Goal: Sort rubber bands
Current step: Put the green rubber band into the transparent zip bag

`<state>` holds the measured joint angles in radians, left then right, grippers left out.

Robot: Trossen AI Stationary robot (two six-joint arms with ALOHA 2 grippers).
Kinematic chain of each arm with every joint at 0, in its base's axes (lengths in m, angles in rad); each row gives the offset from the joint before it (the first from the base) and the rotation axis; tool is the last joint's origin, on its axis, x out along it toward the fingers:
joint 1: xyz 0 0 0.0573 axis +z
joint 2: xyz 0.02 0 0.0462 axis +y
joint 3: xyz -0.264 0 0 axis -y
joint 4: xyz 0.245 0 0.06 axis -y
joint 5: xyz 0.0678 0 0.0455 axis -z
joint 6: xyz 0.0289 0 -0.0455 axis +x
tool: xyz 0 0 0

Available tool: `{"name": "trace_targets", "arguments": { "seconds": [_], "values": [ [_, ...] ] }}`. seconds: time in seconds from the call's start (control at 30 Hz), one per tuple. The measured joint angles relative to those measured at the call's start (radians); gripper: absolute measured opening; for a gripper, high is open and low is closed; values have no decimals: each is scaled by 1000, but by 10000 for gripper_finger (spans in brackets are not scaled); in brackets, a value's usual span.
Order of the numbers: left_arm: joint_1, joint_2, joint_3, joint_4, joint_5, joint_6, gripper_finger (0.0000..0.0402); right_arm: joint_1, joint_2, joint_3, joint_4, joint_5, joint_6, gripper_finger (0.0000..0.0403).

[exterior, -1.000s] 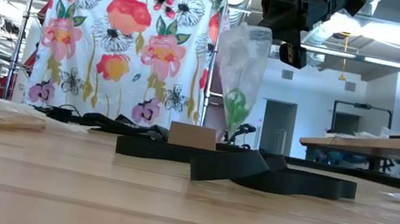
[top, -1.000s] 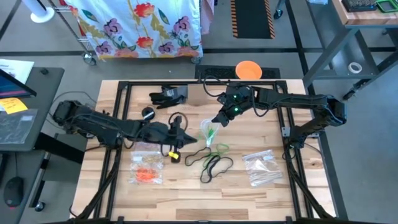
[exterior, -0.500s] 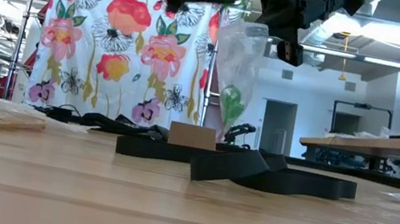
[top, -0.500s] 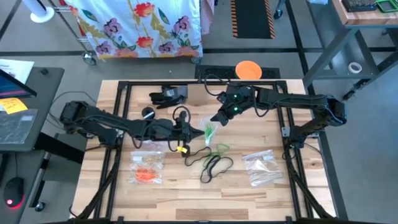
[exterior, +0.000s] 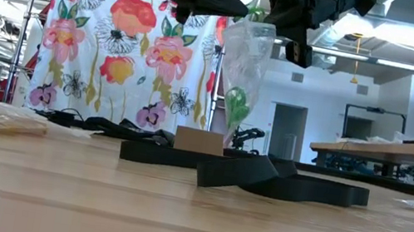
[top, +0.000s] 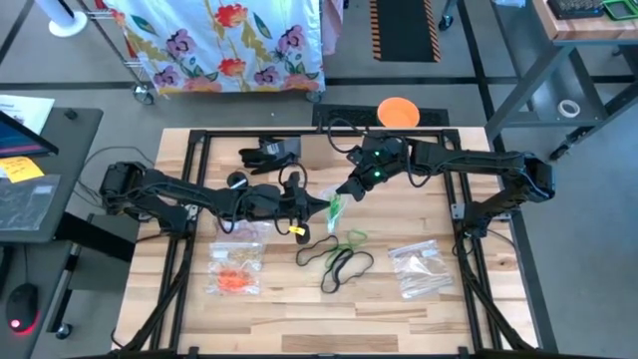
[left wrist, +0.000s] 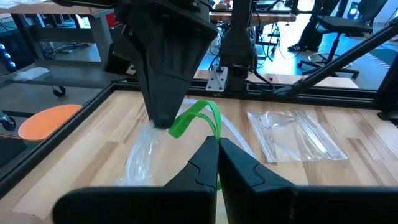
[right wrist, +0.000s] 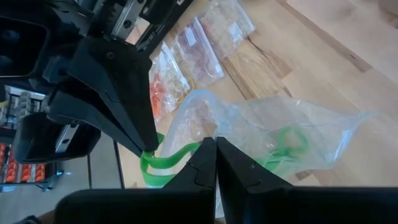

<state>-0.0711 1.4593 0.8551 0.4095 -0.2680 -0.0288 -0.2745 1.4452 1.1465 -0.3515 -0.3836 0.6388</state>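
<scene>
We are finding the pincer tips hard to make out at centre frame from above. The right pincer [top: 342,195] is clamping the clear bag [exterior: 244,67] aloft; the left pincer [top: 325,207] is pinching a green rubber band [left wrist: 198,116] at its mouth, having moved in from the left. Dark bands [top: 344,264] are lying on the surface [top: 299,309] below centre.

Orange disc [top: 398,111], floral cloth [top: 227,40], clear zip bags [top: 419,270], wooden table [top: 299,314]
</scene>
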Motion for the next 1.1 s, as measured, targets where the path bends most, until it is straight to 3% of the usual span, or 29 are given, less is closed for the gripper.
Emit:
{"name": "trace_targets", "arguments": {
  "seconds": [0.23, 0.6, 0.73, 0.93, 1.1],
  "values": [
    [-3, 0, 0, -11, -8, 44, 21, 0, 0, 0, 1, 0, 0, 0],
    [-3, 0, 0, -25, -10, 62, 168, -1, 0, 0, 0, 0, -2, 0],
    [-4, 0, 0, -18, -19, 24, 204, -1, 0, 0, 0, 0, -3, 0],
    [-4, -39, 0, -18, -34, 9, 216, -1, 0, 0, -1, 0, -3, 0],
    [-26, -143, 0, -224, -32, -42, 216, -1, 0, 0, -2, 0, -3, 0]
  ]
}}
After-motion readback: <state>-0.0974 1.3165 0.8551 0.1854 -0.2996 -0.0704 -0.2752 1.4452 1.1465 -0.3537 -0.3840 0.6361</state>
